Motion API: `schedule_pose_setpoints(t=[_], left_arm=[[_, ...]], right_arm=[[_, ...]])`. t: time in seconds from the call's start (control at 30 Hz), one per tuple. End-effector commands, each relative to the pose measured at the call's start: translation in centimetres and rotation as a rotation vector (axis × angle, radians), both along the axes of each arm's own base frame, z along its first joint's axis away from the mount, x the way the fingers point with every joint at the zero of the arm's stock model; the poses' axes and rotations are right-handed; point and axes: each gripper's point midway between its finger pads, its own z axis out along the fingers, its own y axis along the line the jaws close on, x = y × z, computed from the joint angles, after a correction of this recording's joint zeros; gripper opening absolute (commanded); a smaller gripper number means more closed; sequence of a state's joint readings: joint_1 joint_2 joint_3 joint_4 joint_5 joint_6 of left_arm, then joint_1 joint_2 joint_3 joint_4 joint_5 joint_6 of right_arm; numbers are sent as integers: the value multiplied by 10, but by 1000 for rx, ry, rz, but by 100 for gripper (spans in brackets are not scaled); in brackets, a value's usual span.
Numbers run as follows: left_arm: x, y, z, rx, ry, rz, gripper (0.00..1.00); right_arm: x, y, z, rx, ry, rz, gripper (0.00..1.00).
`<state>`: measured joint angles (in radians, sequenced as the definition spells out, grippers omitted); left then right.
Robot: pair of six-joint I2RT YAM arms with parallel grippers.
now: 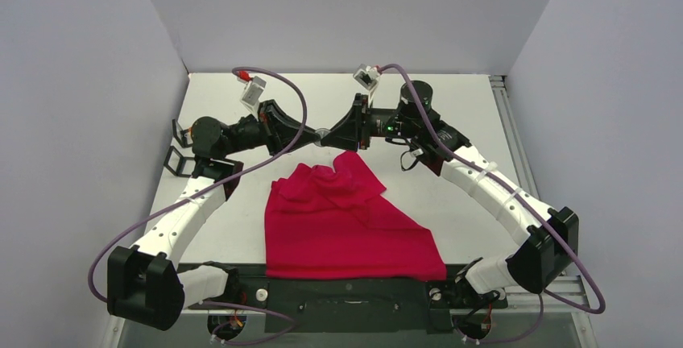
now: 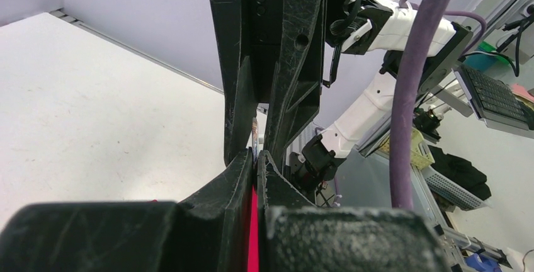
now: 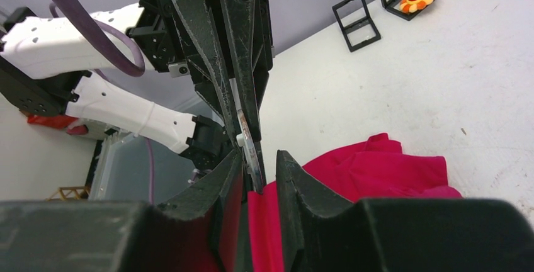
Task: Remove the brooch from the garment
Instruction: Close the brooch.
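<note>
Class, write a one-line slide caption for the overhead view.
Left gripper and right gripper meet tip to tip at the bunched far end of the red T-shirt.

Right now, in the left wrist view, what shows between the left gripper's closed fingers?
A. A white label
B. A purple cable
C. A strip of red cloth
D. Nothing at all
C: the left gripper is shut, and a thin red strip of the garment shows behind it, between the fingers.

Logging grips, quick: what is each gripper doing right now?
Left gripper: closed on the brooch.
Right gripper: open around the brooch.
</note>
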<state>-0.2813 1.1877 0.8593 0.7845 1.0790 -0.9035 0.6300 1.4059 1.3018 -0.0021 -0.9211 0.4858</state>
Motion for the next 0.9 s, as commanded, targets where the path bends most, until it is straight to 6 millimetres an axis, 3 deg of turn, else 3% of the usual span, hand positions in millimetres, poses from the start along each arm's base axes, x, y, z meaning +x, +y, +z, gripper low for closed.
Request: schedule_pose_setpoints(t=[0.0,0.47,0.87], left_arm=[[-16,2,18,-9,-106,-29,0],[-17,-1,21,-1,-131,-43,0],[-26,-2,26,-2,-178,-61,0]], right_arm=[[28,-6,23,74,-44,-86,20],[14,5,14,26,-81,-18,20],[23,2,5,0,-48,-56,7]])
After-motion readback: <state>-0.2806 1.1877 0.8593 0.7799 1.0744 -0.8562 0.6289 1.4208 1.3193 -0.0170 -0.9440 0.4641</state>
